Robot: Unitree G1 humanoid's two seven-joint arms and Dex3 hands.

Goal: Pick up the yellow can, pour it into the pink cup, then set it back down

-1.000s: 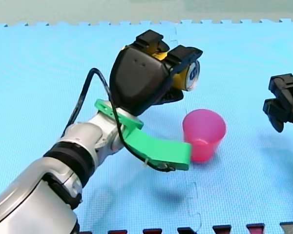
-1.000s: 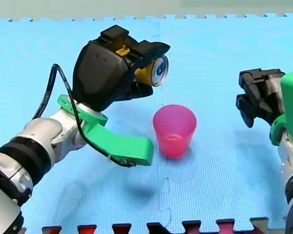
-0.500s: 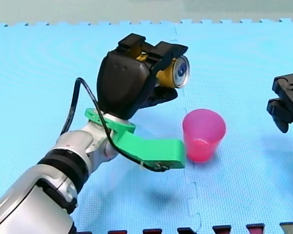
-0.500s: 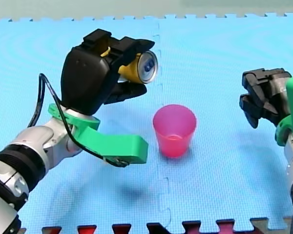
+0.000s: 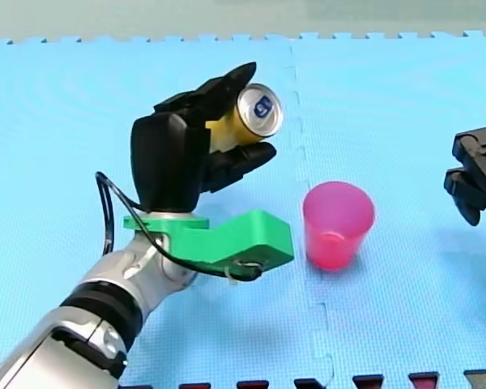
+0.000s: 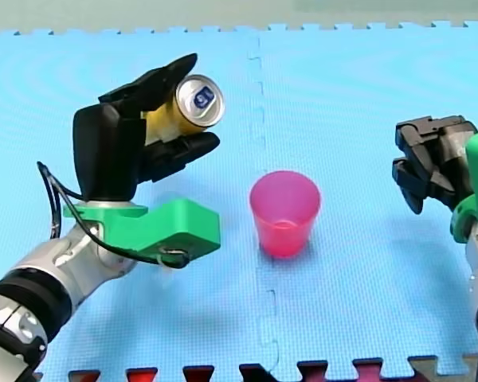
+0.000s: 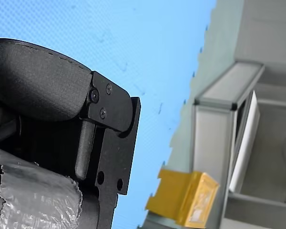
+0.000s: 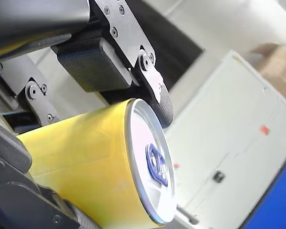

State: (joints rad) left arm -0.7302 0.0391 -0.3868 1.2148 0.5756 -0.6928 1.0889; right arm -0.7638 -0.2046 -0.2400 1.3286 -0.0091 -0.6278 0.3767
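1. In the last second the left hand has swung back off the pink cup.
2. Its fingers are clamped round the yellow can, held in the air and tilted, with the lid end past the fingertips.
3. The cup stands below the fingertips, apart from them.
4. I'd guess the pour's done. Next up: straighten the can and set it on the mat.
5. The right hand is curled and empty, well beyond the cup.
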